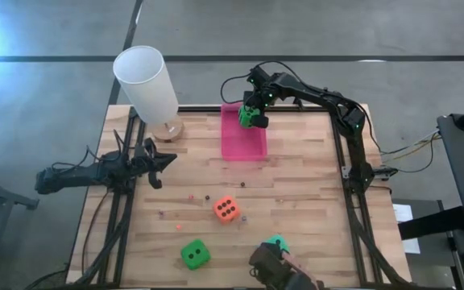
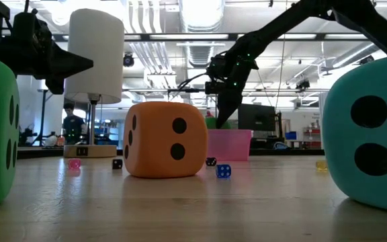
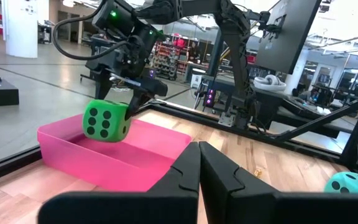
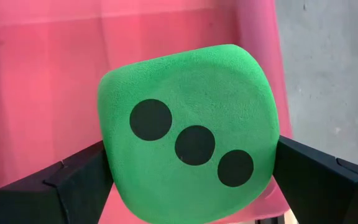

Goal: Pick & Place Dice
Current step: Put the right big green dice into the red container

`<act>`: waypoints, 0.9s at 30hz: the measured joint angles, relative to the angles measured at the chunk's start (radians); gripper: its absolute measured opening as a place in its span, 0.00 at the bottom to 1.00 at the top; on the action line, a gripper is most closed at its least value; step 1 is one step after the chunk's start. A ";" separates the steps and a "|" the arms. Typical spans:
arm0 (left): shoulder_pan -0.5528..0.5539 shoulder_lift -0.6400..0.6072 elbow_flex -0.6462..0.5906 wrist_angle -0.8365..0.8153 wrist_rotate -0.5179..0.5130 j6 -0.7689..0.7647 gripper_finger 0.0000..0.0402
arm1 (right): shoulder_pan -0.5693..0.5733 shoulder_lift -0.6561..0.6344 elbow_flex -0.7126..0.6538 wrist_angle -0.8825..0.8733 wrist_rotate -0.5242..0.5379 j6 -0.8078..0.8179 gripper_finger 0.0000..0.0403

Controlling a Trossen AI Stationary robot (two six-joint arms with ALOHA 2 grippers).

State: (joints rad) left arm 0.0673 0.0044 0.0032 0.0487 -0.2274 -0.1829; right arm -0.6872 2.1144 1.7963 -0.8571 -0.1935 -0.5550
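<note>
My right gripper [image 1: 253, 114] hangs over the far end of the pink tray [image 1: 244, 142] with a bright green die [image 4: 188, 134] between its fingers. That die [image 3: 106, 121] sits well above the tray's floor. An orange-red die [image 1: 225, 209], a second green die [image 1: 194, 254] and a teal die [image 1: 277, 242] rest on a face each on the near half of the wooden table. My left gripper [image 1: 167, 159] waits shut at the table's left side, level and touching nothing. My right gripper pinches the green die between its two fingers, one on each of two opposite faces [image 4: 112, 171]. The fingers [image 3: 137, 102] come from above, slanting steeply down. The die hangs tilted, three-pip face toward the wrist, clear of the tray floor.
A tall white cylinder on a round wooden base [image 1: 147, 80] stands at the table's far left corner. Several tiny dice [image 2: 223, 171] lie scattered mid-table. A dark object [image 1: 274, 270] sits at the near edge beside the teal die. Black frame rails run along both sides.
</note>
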 joint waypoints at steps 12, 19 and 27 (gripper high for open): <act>0.000 0.000 0.000 0.000 0.000 0.000 0.01 | -0.001 0.000 -0.004 -0.014 0.054 0.011 0.93; 0.000 0.000 0.000 0.000 0.000 0.000 0.01 | -0.004 0.000 -0.004 -0.014 0.065 0.027 0.91; 0.000 0.000 0.000 0.000 0.000 0.000 0.01 | -0.005 0.000 -0.004 -0.005 0.064 0.043 0.98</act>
State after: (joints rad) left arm 0.0673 0.0044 0.0032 0.0486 -0.2272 -0.1829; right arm -0.6918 2.1147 1.7924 -0.8619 -0.1296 -0.5117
